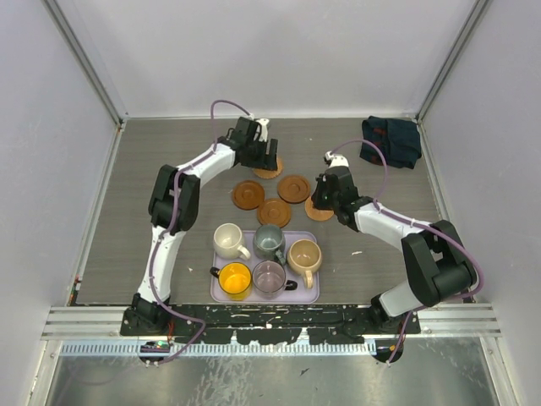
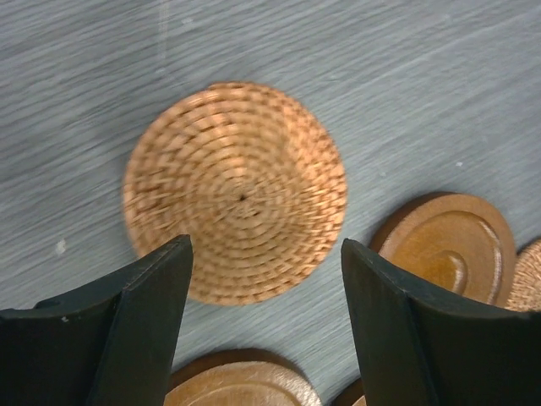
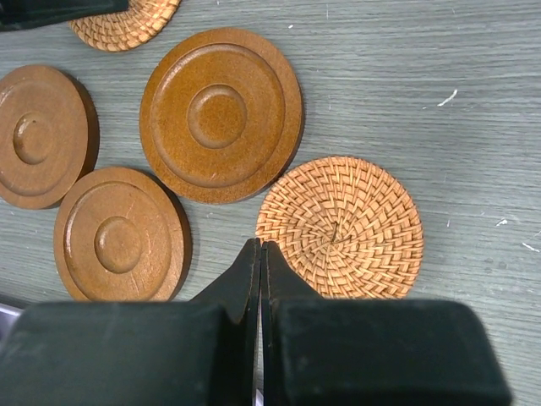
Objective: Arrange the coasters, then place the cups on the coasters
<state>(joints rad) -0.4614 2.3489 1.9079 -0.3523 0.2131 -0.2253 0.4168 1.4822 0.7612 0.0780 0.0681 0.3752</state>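
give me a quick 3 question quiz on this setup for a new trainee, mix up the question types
1. True or false: the yellow mug sits on the lavender tray.
2. How many of the five coasters on the table are woven rattan, like the woven coaster below the left end effector? A one, B two, C three.
3. Fill in: the right end effector is ___ (open or shut).

Key: 1 true; 2 B; 3 shut.
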